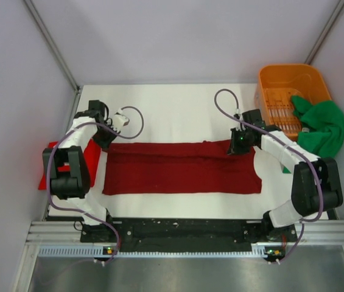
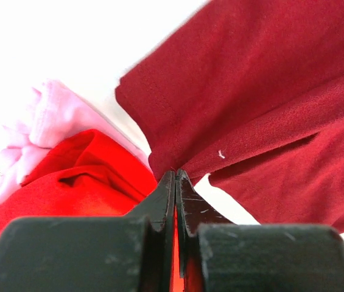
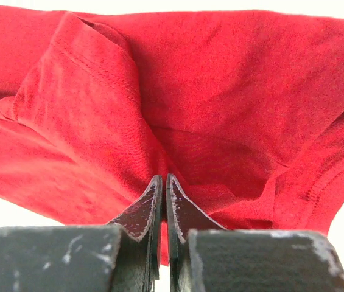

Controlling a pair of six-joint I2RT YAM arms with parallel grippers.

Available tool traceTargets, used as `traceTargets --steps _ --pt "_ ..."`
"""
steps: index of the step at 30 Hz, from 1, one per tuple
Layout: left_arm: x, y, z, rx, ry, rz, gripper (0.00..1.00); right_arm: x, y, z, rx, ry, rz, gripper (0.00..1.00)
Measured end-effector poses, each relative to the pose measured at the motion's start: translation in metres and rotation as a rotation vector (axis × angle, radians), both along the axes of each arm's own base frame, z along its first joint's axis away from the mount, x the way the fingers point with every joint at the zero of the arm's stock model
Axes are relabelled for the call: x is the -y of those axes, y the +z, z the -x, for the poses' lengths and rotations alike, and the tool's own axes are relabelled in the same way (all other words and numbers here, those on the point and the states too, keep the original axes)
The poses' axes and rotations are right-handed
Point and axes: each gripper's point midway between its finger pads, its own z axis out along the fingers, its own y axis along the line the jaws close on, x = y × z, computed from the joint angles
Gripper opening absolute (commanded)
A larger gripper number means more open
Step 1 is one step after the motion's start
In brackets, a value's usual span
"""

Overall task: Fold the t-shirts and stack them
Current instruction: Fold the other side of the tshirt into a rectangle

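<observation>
The dark maroon t-shirt lies spread as a wide band across the white table. My left gripper is shut on its far left corner; the left wrist view shows the pinched maroon cloth. My right gripper is shut on the shirt inward of its far right corner, with the cloth bunched above the jaws. The brighter red t-shirt lies at the table's left edge, partly under my left arm, and shows in the left wrist view. The green t-shirt hangs over the basket's near right side.
An orange slotted basket stands at the back right corner. Grey walls close in left, right and back. A black rail carries both arm bases at the near edge. Cables loop above each wrist.
</observation>
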Motion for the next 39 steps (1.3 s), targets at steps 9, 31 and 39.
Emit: traceTargets --steps 9,31,39 --pt "-0.004 0.004 -0.007 0.022 -0.039 -0.026 0.44 -0.002 0.002 0.008 0.018 0.015 -0.005 0.23" --pt "0.225 0.079 -0.039 0.130 -0.414 0.226 0.38 0.029 0.000 -0.022 0.031 -0.119 0.070 0.27" --pt "0.360 0.022 -0.014 -0.068 -0.440 0.475 0.43 0.021 -0.026 -0.012 -0.021 -0.089 0.028 0.34"
